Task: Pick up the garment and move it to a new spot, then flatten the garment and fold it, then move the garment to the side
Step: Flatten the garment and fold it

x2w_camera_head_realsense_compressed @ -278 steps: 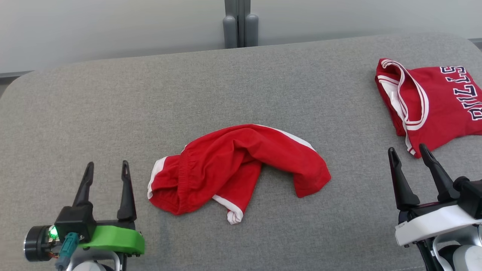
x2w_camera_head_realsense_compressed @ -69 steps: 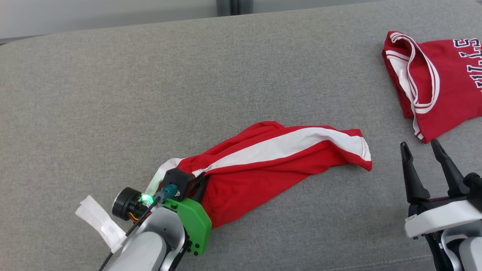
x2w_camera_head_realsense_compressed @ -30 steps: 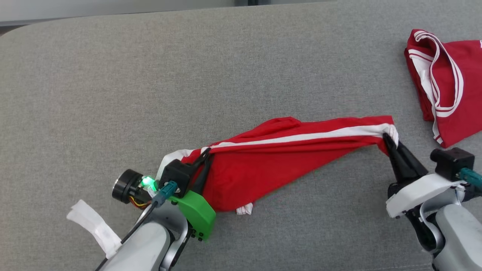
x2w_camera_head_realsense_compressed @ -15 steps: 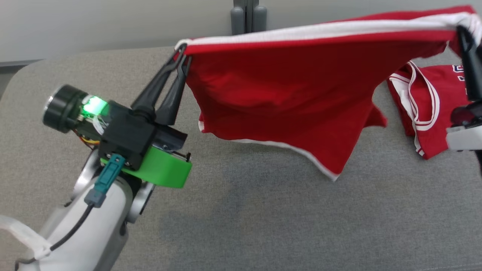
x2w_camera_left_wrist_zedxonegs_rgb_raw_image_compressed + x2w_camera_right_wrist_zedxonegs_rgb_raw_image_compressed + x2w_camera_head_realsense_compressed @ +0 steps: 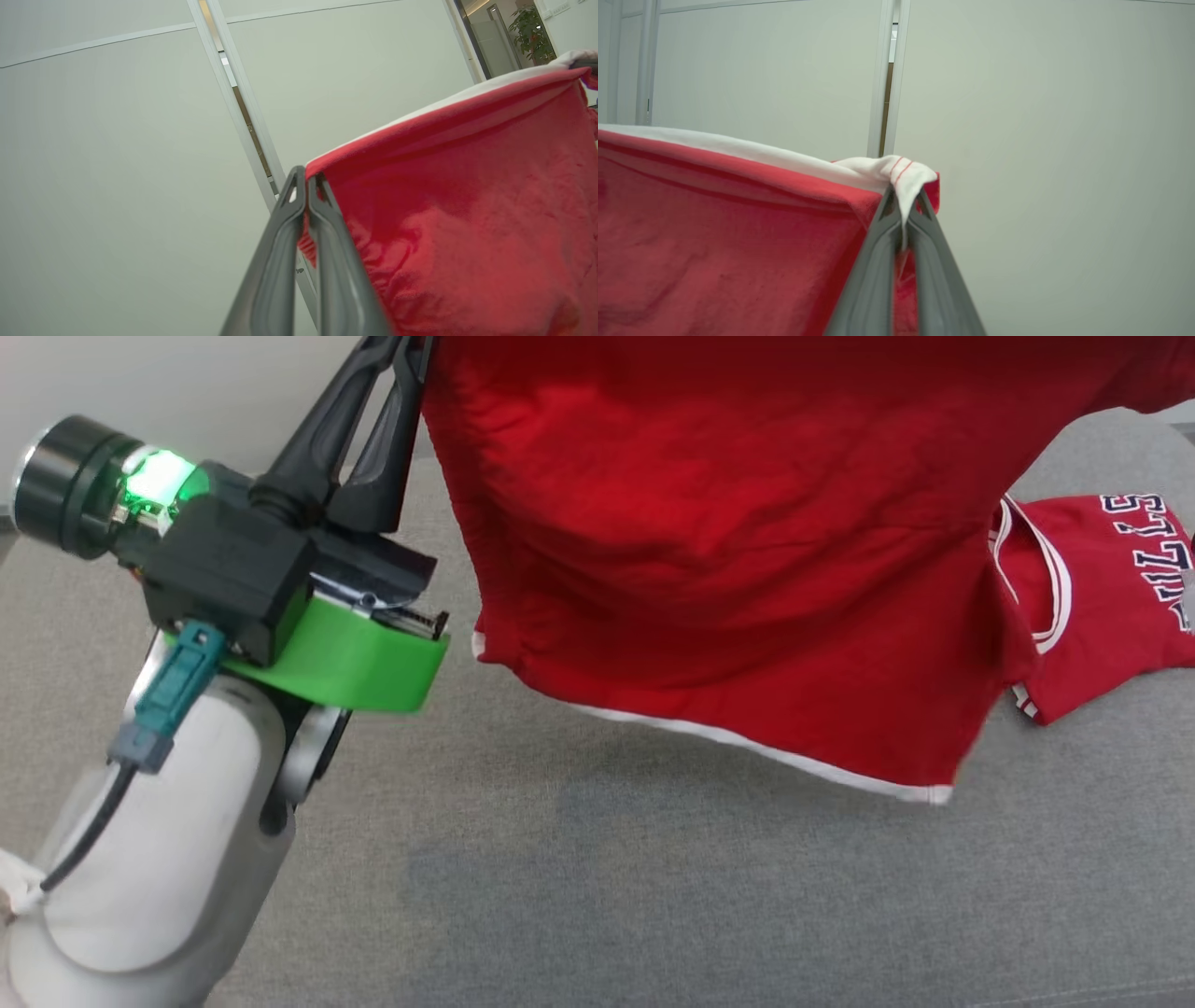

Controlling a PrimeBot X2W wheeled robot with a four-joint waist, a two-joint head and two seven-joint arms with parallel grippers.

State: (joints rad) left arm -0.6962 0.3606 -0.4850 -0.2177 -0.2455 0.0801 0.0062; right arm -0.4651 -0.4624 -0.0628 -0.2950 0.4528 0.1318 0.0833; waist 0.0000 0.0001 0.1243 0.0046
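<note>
The left end effector (image 5: 306, 179) and right end effector (image 5: 903, 199) are each clamped on a corner of the red shorts (image 5: 728, 541), which hang spread above the grey padded surface (image 5: 653, 896). The cloth looks light, soft and floppy, so these corner holds suit laying it flat.

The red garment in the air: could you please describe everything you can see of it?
The red garment is soft, wrinkled cloth with a white band along its top edge and a thin white hem below. It hangs stretched between the left end effector and the right end effector, each shut on an upper corner. Its hem appears clear of the gray cushion.
</note>
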